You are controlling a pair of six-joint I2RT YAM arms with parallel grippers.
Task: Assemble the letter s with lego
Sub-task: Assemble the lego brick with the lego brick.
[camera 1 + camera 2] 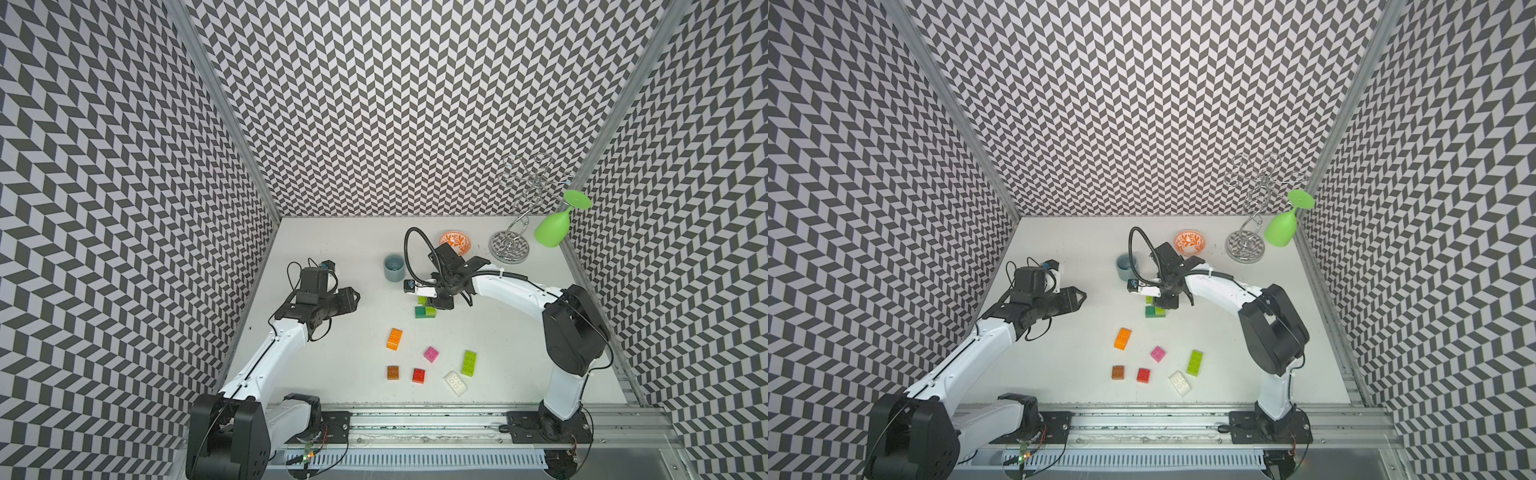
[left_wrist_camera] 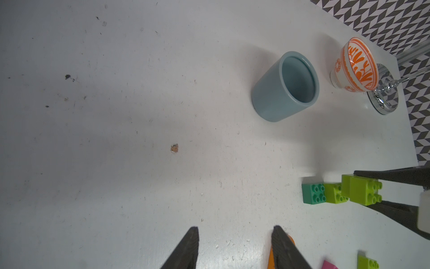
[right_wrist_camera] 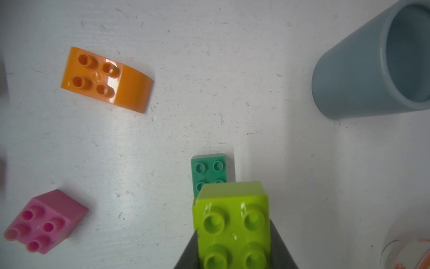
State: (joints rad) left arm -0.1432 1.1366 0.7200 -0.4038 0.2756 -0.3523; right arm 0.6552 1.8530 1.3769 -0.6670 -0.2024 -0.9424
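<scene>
Lime brick (image 3: 232, 219) studs-up, pinched by right gripper (image 3: 233, 233).

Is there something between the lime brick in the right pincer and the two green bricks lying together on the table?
Nothing visible does. The right pincer holds the lime brick close beside the dark green brick and its lime neighbour, with no other thing between. The grey-blue cup stands apart.

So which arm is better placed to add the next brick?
Right. The right tool is shut on a lime brick right beside the green pair; the left tool hangs open and empty, farther away.
</scene>
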